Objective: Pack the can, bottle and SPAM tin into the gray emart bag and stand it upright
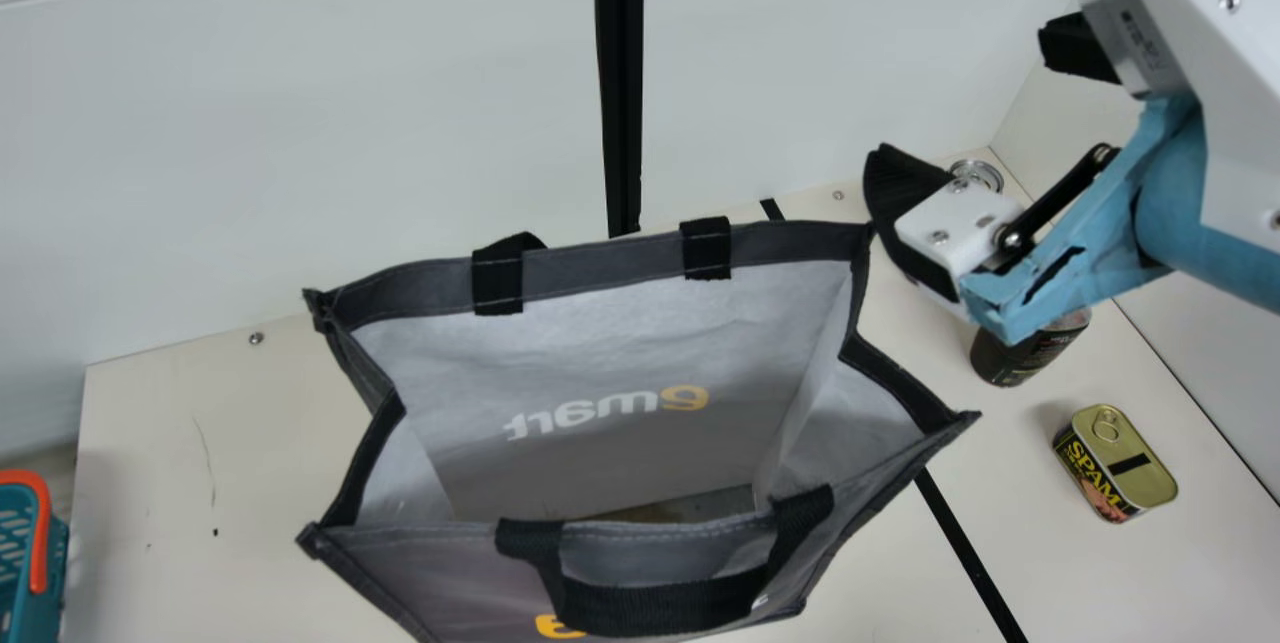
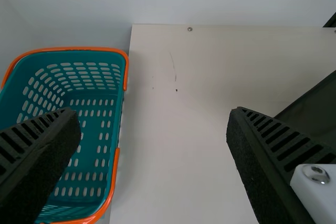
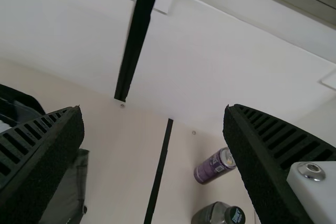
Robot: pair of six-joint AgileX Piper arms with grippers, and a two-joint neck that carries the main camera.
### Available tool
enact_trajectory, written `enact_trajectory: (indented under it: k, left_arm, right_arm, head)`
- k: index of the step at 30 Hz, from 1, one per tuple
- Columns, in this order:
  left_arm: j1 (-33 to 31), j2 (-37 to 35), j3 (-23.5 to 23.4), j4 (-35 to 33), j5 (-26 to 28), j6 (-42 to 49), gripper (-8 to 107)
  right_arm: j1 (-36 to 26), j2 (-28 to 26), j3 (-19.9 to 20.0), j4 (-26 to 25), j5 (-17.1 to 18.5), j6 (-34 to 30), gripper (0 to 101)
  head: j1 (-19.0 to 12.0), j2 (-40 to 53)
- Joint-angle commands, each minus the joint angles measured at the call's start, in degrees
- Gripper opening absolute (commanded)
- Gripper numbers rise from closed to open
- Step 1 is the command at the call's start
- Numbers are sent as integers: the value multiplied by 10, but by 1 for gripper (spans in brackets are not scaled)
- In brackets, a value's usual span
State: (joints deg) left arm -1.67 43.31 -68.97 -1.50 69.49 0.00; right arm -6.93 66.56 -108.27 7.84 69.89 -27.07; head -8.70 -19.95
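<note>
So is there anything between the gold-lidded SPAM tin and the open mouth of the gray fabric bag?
Nothing separate is visible between the tin and the bag; only the bag's own dark-trimmed side rises there, so the tin would likely need lifting over that edge.

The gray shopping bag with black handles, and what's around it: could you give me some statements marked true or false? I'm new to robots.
1. The gray bag with black handles has its mouth open. True.
2. The SPAM tin with a gold pull-tab lid is inside the bag. False: it stands on the cream table, to the bag's right in the main view.
3. The purple cylindrical can is outside the bag. True.
4. The right gripper, with two black ribbed fingers, is closed around the dark-capped bottle. False: its fingers are spread apart, holding nothing.
5. The teal plastic basket has an orange rim. True.
</note>
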Motion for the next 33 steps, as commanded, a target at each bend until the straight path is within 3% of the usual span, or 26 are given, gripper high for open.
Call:
enact_trajectory:
  k: [1, 19, 33]
  left_arm:
    - [0, 0, 0, 0, 0, 0, 90]
    - [0, 0, 0, 0, 0, 0, 90]
    - [0, 0, 0, 0, 0, 0, 90]
  right_arm:
    - [-16, -1, 5, 1, 0, 0, 95]
    - [-106, -15, 70, -14, 0, 0, 95]
    - [-145, -30, 153, -32, 0, 3, 95]
  head:
    - [-13, 0]
    - [-13, 0]
    - [-13, 0]
